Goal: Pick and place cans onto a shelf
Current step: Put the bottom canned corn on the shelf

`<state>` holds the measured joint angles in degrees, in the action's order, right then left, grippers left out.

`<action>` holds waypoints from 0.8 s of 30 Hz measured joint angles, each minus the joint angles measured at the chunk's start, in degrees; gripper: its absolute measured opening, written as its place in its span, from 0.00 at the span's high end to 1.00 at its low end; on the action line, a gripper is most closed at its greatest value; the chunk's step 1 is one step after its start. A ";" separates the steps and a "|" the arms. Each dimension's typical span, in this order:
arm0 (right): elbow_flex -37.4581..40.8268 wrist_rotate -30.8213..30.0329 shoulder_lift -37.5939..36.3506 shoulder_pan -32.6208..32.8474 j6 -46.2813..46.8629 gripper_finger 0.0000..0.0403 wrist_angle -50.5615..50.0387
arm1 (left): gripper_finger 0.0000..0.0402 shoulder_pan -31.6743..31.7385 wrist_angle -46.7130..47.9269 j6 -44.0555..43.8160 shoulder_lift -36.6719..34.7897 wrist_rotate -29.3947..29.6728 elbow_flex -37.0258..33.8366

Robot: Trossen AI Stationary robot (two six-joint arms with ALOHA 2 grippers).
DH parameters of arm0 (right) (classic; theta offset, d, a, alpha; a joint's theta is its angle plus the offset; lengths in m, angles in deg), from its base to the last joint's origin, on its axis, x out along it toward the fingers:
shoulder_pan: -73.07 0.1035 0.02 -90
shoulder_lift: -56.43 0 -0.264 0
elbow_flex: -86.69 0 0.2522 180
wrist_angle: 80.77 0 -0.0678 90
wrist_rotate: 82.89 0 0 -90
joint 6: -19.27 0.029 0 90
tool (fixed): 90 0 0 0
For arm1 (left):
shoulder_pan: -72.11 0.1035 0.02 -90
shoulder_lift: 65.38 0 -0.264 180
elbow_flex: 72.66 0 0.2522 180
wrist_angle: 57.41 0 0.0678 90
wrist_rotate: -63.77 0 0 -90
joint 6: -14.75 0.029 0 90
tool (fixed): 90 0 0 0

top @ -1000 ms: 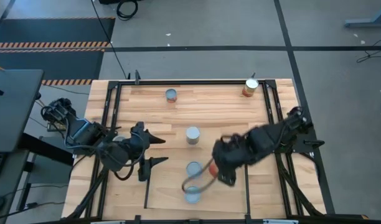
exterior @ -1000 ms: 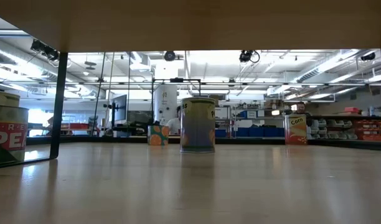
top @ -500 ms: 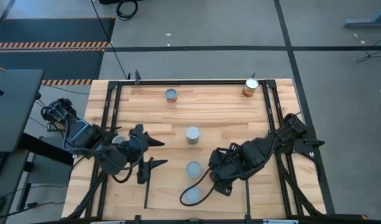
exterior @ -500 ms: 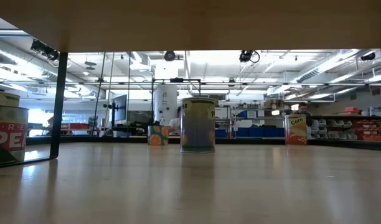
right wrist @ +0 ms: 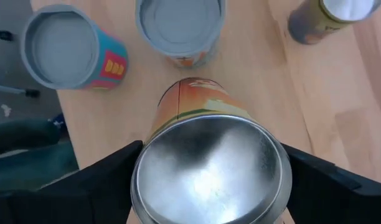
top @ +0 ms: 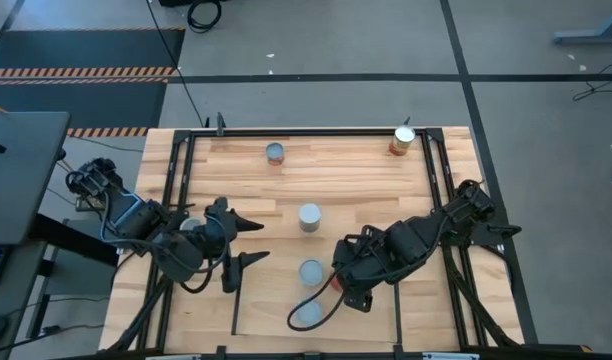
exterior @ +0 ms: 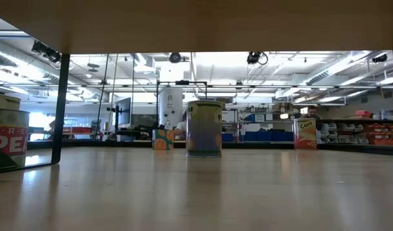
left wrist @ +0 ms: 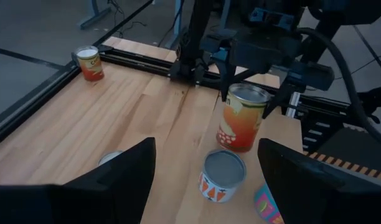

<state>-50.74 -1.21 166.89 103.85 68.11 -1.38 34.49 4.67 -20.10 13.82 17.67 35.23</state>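
Wooden tabletop (top: pixel 356 180) seen from above, with two dark arms reaching in from the left and right edges. Pale shelf (top: pixel 266 318) set against the middle of the near edge, between two thin black bars.

Right gripper (top: pixel 344 287) low over the right part of the shelf, fingers (right wrist: pixel 94 180) on either side of an upright orange can (right wrist: pixel 206 165). Cannot tell whether clamped on it or just clear of its sides. Two more cans close beside it on the shelf: a grey-topped one (top: pixel 311 271) and a teal-sided one (top: pixel 306 316) nearest the near edge.

Left gripper (top: pixel 250 241) by the shelf's left bar, toward the left edge, fingers spread apart, nothing between them.

Elsewhere on the tabletop: a white-topped can (top: pixel 309 216) at the middle, a small can (top: pixel 275 152) near the far edge, and a brown-sided can (top: pixel 402 140) close to the far right corner.
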 joint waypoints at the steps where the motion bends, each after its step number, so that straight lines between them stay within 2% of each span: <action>1: 0.00 -0.04 0.03 -0.08 -0.48 0.13 -0.02 | 0.29 0.00 0.02 0.02 0.00 0.00 0.00; 17: 0.02 -1.77 -1.97 -0.54 -3.38 0.09 2.37 | 0.29 0.23 0.09 1.57 0.00 0.02 0.00; 20: 0.02 -5.46 -4.40 0.15 -4.11 0.10 1.01 | 0.29 0.22 0.36 2.13 0.00 0.02 0.00; 24: 0.71 -14.07 -8.00 1.96 -3.39 0.10 -3.11 | 0.29 0.22 0.48 2.13 0.02 0.02 0.00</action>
<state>-50.03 -15.28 158.89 105.81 64.73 -4.49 34.71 5.15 -17.98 13.84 17.69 35.23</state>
